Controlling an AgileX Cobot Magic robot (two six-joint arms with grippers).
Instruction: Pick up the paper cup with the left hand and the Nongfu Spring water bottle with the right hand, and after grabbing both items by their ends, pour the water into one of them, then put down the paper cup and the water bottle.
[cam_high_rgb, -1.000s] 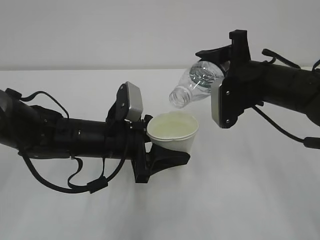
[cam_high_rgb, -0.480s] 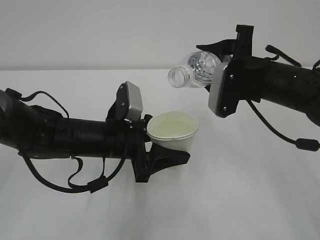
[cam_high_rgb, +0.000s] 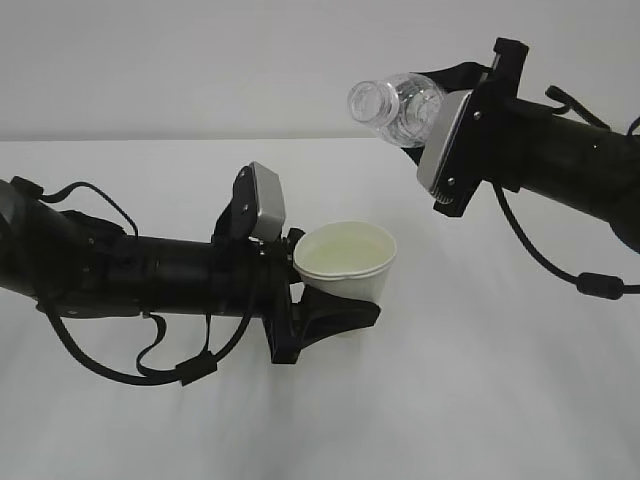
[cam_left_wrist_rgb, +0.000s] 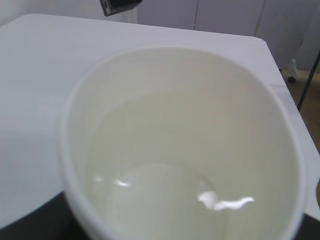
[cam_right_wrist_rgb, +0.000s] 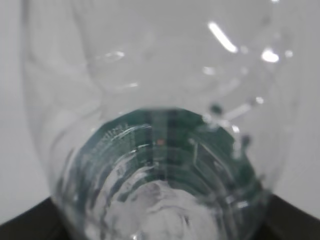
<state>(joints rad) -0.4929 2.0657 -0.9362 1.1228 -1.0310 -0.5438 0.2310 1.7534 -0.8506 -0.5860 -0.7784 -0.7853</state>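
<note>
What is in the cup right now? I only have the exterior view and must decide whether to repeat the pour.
Observer: The left wrist view looks into the paper cup: clear water covers its bottom, with glints on the surface.
Operator: Is the bottle empty?
Observer: The right wrist view shows droplets clinging inside the Nongfu Spring water bottle; I cannot tell whether any water pools in it.
Operator: Anything beyond the table?
Observer: The left wrist view shows the table's far right corner, with floor beyond it.
</note>
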